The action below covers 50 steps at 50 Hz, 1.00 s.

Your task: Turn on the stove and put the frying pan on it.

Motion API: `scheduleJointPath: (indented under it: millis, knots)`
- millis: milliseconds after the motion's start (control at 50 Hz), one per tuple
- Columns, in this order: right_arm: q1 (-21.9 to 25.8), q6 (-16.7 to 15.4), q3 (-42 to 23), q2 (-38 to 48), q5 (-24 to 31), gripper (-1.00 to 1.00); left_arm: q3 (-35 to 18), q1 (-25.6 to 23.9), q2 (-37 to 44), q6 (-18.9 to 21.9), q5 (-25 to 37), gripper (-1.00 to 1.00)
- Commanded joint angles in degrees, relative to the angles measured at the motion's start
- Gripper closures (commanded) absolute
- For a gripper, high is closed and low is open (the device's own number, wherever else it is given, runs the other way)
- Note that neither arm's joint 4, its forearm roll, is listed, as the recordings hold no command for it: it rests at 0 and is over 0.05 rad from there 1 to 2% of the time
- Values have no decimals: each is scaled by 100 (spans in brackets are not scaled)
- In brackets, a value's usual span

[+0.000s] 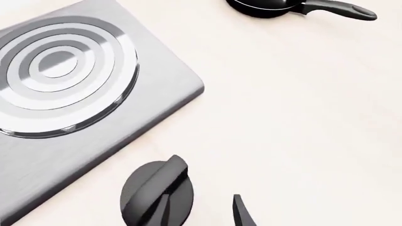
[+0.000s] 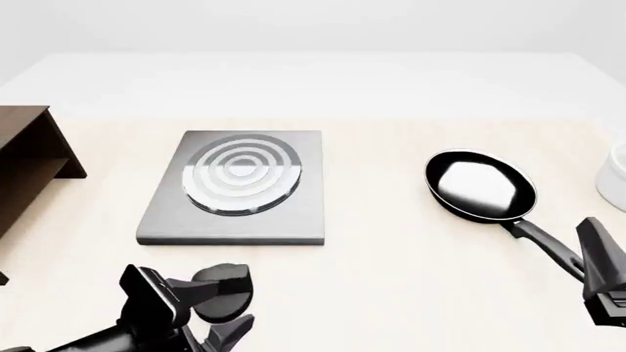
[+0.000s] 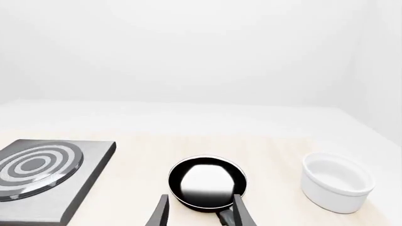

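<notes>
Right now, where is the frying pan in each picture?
Left wrist view: frying pan at the top edge, mostly cut off, handle showing.
Front view: frying pan right of the stove.
Right wrist view: frying pan low in the middle.
Shared landmark: the stove's burner rings.

stove (image 1: pixel 82 101) on bench (image 1: pixel 295 117) | black knob (image 1: pixel 157 193) beside slab | frying pan (image 1: pixel 301 7) far edge, partly cropped | fingertip (image 1: pixel 242 212) near knob
</notes>
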Motion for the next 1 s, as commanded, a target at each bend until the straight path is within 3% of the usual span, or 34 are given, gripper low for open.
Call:
scheduleJointPath:
  millis: [20,240,560,840,860,1000]
  knots:
    - [-14,36,7,2,1,-100,15,-45,211,-75,-166,-100]
    - [-17,30,1,2,-3,-100,-32,-86,71,-15,-39,-100]
    - [-11,9,-8,2,-4,-100,-301,-119,-1931,256,1823,-100]
    - [-7,-6,-3,2,-7,-100,-246,79,-2605,377,2229,-100]
    - [-7,-5,-2,2,-3,-100,-221,166,-3127,420,2510,-100]
    - [-4,-9,0,2,-2,-100,-196,629,-4419,586,3378,-100]
